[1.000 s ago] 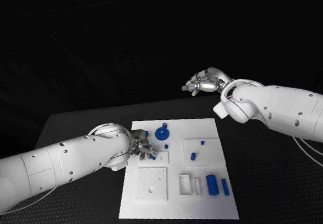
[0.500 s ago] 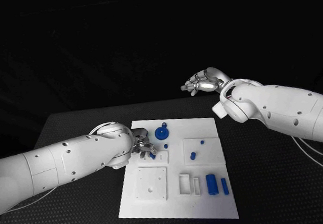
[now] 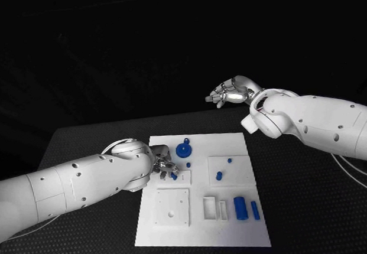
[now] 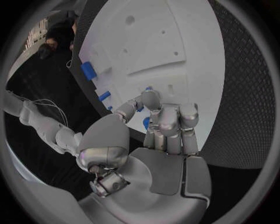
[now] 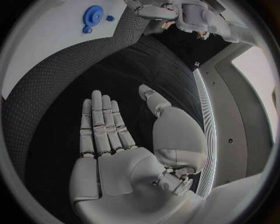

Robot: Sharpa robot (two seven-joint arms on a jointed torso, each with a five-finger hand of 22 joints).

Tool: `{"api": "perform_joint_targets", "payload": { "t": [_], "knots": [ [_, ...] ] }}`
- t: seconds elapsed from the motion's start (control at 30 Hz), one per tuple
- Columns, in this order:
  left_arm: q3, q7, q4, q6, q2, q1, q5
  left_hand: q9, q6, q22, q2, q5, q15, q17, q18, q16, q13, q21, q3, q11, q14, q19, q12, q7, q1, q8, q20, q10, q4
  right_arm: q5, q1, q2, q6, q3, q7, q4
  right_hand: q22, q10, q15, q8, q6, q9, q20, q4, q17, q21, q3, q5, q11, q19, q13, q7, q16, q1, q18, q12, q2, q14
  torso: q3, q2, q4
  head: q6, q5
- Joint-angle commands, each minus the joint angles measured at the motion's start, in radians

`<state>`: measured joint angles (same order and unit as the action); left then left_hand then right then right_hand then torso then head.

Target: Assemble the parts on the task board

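The white task board [image 3: 239,185] lies in the middle of the black table. My left hand [image 3: 163,166] hovers low over the board's left side, fingers curled in, and pinches a small blue part [image 3: 172,175] between thumb and fingers. In the left wrist view the part [image 4: 145,122] peeks out under the curled fingers of that hand [image 4: 166,128]. A blue gear [image 3: 185,150] stands just beyond the hand. My right hand [image 3: 229,92] is raised high behind the board, holding nothing. The right wrist view shows this hand [image 5: 108,140] flat, with its fingers stretched out.
Two small blue pegs [image 3: 220,175] [image 3: 229,159] stand on a raised square to the right of centre. A blue cylinder [image 3: 240,206] and a blue bar [image 3: 255,211] lie near the board's front right. A white square plate [image 3: 172,208] sits front left.
My left arm has crept slightly forward over the board; the hand keeps its hold on the small blue part. The right hand has barely moved.
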<state>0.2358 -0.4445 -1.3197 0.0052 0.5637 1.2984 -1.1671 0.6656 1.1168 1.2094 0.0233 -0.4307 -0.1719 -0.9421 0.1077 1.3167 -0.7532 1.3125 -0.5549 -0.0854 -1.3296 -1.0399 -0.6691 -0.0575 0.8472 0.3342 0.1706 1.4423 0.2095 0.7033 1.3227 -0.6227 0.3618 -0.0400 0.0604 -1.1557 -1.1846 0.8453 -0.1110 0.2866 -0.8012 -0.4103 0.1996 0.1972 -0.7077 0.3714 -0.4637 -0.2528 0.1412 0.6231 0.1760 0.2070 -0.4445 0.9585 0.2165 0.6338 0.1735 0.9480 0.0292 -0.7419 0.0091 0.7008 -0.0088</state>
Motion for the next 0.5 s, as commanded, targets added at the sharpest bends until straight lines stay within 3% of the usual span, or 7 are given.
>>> {"api": "perform_joint_targets", "payload": {
  "t": [0.03,0.37,0.5],
  "knots": [
    [0.003,0.014,-0.014,-0.001,-0.006,-0.008,-0.014,0.001,0.078,0.001,0.003,-0.001,-0.023,0.002,0.047,0.005,-0.001,0.001,-0.078,-0.004,-0.015,0.001,-0.004,0.039,0.011,0.002,0.090,0.005,0.073,-0.005,0.000,-0.001,-0.014,0.000,0.004,-0.002,-0.001,0.001,0.001,0.003,0.007,0.001,0.000,-0.001,0.001,-0.003,0.006,-0.006,0.009,-0.008,-0.002,0.001,0.007,-0.003,-0.012,-0.003,-0.007,-0.007,0.0006,0.000,-0.0001,0.002,-0.001],
    [0.003,0.017,-0.022,-0.024,0.005,-0.012,-0.037,0.002,0.079,0.001,-0.001,0.002,-0.023,0.004,0.047,0.007,-0.001,0.002,-0.077,-0.004,-0.014,0.000,-0.006,0.039,0.013,0.001,0.090,0.004,0.072,-0.007,0.000,-0.003,-0.016,0.000,0.005,-0.003,-0.003,0.001,0.000,0.003,0.008,0.002,0.001,-0.003,0.001,-0.004,0.007,-0.011,0.009,-0.009,-0.005,0.001,0.008,-0.006,-0.012,-0.003,-0.008,-0.008,0.0004,0.000,0.0002,0.000,-0.002],
    [0.003,0.019,-0.025,-0.035,0.008,-0.013,-0.029,0.003,0.078,0.000,-0.015,0.009,-0.023,0.010,0.048,0.010,0.000,0.001,-0.080,-0.003,-0.011,0.000,-0.008,0.039,0.022,-0.002,0.090,0.001,0.067,-0.010,-0.001,-0.005,-0.014,0.000,0.005,-0.002,-0.005,0.001,0.000,0.003,0.008,0.003,0.001,-0.008,0.001,-0.006,0.009,-0.016,0.010,-0.010,-0.009,0.001,0.008,-0.011,-0.012,-0.003,-0.009,-0.008,0.0000,0.000,-0.0002,0.001,-0.004]
  ]
}}
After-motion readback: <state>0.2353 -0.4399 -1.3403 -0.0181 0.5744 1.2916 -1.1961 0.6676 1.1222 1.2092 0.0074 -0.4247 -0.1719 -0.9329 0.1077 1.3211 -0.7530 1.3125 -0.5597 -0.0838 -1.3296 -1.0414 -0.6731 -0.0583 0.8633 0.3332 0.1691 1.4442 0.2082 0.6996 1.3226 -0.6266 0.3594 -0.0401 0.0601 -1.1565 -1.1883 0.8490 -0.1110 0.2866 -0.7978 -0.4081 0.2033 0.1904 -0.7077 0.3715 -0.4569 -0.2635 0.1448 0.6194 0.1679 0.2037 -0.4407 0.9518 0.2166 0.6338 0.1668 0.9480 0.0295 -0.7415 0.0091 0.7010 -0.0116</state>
